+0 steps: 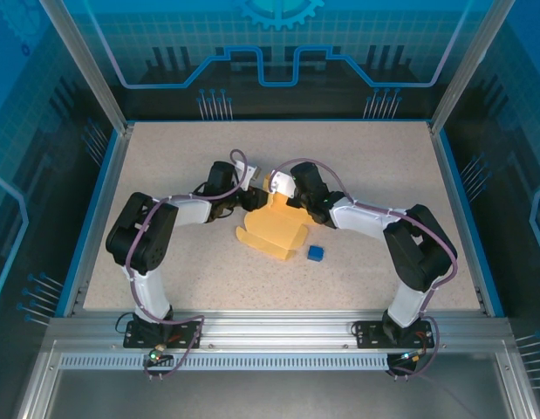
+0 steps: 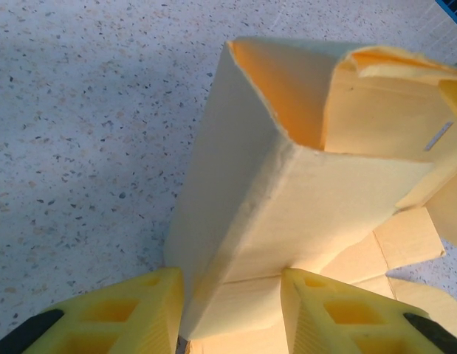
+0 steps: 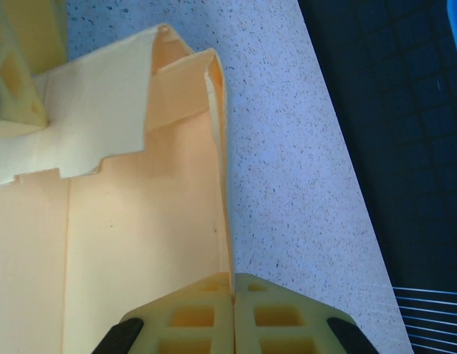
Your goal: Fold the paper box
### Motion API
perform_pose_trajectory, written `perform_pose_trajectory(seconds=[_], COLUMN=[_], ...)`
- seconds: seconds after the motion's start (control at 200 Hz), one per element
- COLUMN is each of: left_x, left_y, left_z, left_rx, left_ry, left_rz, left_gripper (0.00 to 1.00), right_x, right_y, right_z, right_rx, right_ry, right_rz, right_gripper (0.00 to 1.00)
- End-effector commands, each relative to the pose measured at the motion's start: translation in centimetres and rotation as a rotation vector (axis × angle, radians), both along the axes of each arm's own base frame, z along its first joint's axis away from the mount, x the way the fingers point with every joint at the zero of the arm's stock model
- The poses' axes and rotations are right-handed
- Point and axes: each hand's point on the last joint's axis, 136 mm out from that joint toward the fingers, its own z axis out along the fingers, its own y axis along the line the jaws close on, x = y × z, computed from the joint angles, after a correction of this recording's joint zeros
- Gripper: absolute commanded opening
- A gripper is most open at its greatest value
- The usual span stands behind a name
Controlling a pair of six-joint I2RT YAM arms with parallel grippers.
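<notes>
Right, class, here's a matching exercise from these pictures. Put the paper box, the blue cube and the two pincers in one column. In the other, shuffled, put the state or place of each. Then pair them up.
Column one:
1. paper box
2. blue cube
3. left pincer
4. right pincer

Column two:
A. fingers pressed together on a thin cardboard wall
B. partly folded, in the middle of the table, between the two pincers
C. fingers spread, a folded section just in front of them
D. lying loose beside the cardboard, on the right arm's side

Pairs: 1-B, 2-D, 3-C, 4-A
</notes>
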Motion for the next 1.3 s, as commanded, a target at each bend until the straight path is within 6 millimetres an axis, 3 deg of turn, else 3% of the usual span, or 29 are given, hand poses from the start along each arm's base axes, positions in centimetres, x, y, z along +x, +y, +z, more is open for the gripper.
perform_pose_trajectory(seconds=[0.0, 1.091, 1.296], left_x=[1.3, 3.6, 3.0], left_y=[-0.4, 0.7, -0.6], left_z=[0.5, 0.0, 0.8], left_rx=[0.018, 0.108, 0.08], left_ry=[-0.007, 0.035, -0.009], left_rz=[0.028, 0.147, 0.088], left_gripper=[0.42, 0.59, 0.62], right_x=[-1.7, -2.0, -2.0], right_y=[1.2, 1.3, 1.4], right_z=[-0.7, -0.5, -0.8], right_rx=[0.027, 0.042, 0.043], right_ry=[0.051, 0.06, 0.069], right_rz=[0.05, 0.068, 0.066], right_gripper=[0.07, 0.06, 0.06])
